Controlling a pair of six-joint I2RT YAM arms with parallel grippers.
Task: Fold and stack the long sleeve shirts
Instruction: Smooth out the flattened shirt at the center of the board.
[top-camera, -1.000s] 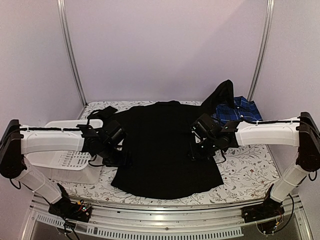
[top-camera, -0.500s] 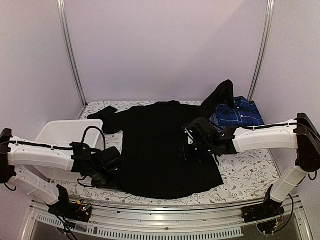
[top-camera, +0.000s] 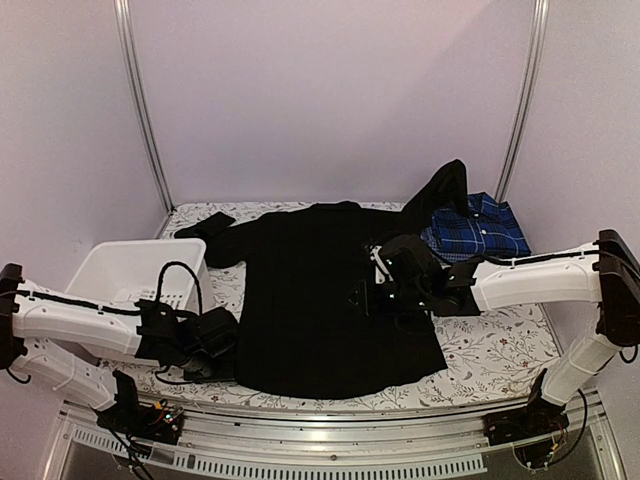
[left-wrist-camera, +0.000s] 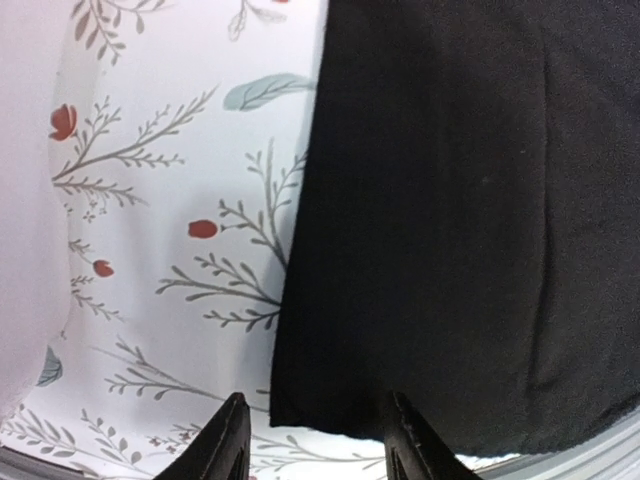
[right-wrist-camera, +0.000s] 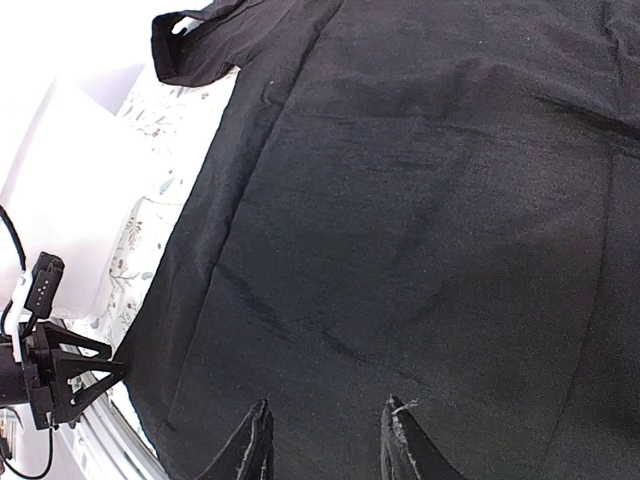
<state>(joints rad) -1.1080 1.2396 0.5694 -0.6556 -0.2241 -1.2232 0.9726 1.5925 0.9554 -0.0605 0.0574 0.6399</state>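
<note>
Since my left gripper (left-wrist-camera: 315, 410) has dropped to the black shirt's (top-camera: 320, 290) near-edge hem, it and my right gripper (right-wrist-camera: 327, 412), half-open and empty, can begin folding.

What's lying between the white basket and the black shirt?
In the top view, a strip of flowered table cover, with the left gripper over its near end beside the black shirt.
</note>
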